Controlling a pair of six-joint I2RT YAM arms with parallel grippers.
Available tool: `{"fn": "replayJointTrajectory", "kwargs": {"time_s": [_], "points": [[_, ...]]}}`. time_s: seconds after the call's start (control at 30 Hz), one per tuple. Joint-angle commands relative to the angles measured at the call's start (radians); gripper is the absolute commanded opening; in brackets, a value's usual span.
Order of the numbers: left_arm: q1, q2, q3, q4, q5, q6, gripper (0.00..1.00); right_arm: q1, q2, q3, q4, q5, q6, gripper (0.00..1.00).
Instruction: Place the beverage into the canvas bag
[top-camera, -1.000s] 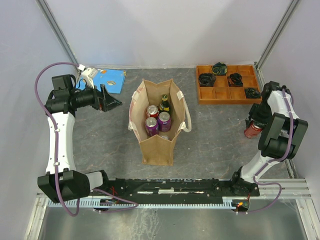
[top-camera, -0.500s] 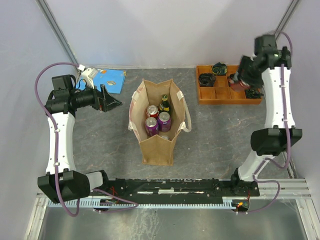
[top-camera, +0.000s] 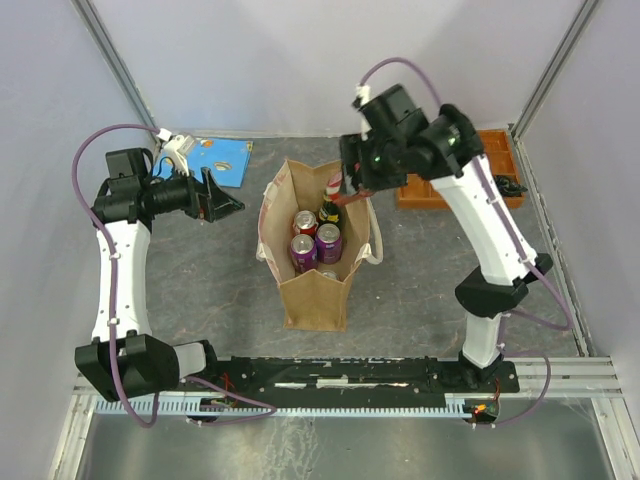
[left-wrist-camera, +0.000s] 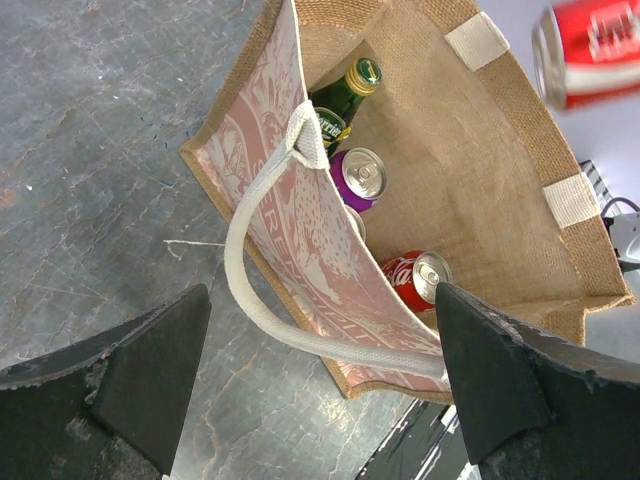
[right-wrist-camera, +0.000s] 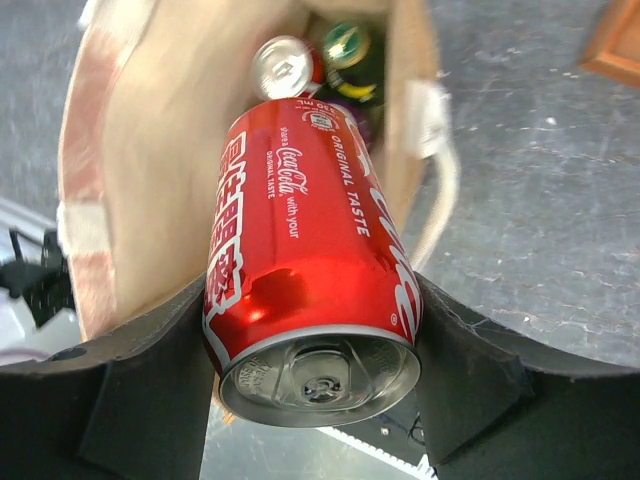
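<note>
Over canvas bag (right-wrist-camera: 140, 150), Coca-Cola can (right-wrist-camera: 300, 240), "Original Taste"

Blue flat item (top-camera: 222, 160): just behind the left gripper (top-camera: 225, 200). Wooden compartment tray (top-camera: 497, 150): right of the right gripper (top-camera: 350, 190).

Pale lilac walls (top-camera: 300, 60) around a mottled grey tabletop (top-camera: 200, 280).

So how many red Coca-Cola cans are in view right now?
2. The held can is clamped in the right gripper over the canvas bag; the bagged can stands inside, near a purple can. More could be hidden underneath.
</note>
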Motion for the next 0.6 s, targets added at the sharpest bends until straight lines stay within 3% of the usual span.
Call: {"fn": "replayJointTrajectory", "kwargs": {"time_s": [0.0, 0.27, 0.57], "points": [[-0.003, 0.023, 0.027, 0.028, 0.01, 0.026, 0.99, 0.138, -0.027, 0.065, 0.006, 0.085, 0.023, 0.0], [-0.004, 0.058, 0.045, 0.031, 0.011, 0.035, 0.99, 0.294, 0.057, -0.111, 0.024, 0.094, -0.012, 0.0], [-0.004, 0.046, 0.011, 0.031, 0.008, 0.044, 0.99, 0.329, 0.185, -0.108, 0.063, -0.003, -0.082, 0.0]]}}
